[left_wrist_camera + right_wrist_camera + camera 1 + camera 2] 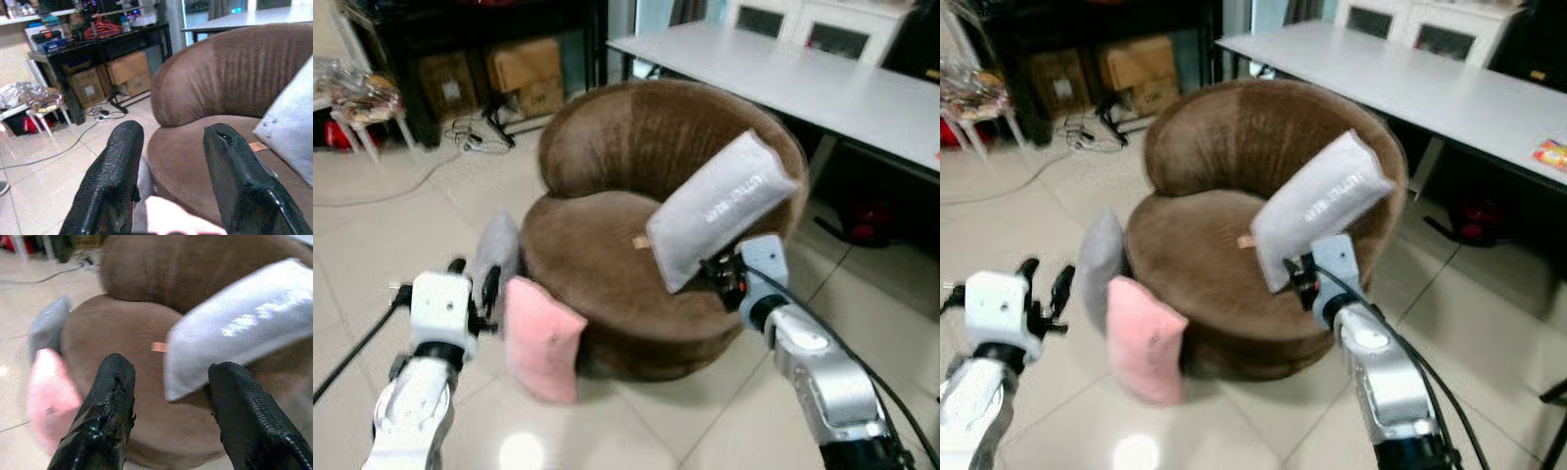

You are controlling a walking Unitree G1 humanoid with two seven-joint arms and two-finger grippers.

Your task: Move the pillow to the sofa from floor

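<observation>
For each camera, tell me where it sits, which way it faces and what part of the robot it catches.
Left eye: head, facing forward and down at the brown sofa; both silver arms show.
Right eye: same head, same scene; shares the grey pillow and pink pillow.
Left wrist: along the left gripper, open fingers, toward the sofa back.
Right wrist: along the right gripper, open fingers, toward the grey pillow on the seat.

One pillow [720, 208] leans on the sofa [607, 255] seat; two pillows [543, 338] stand on the floor at its left.
</observation>
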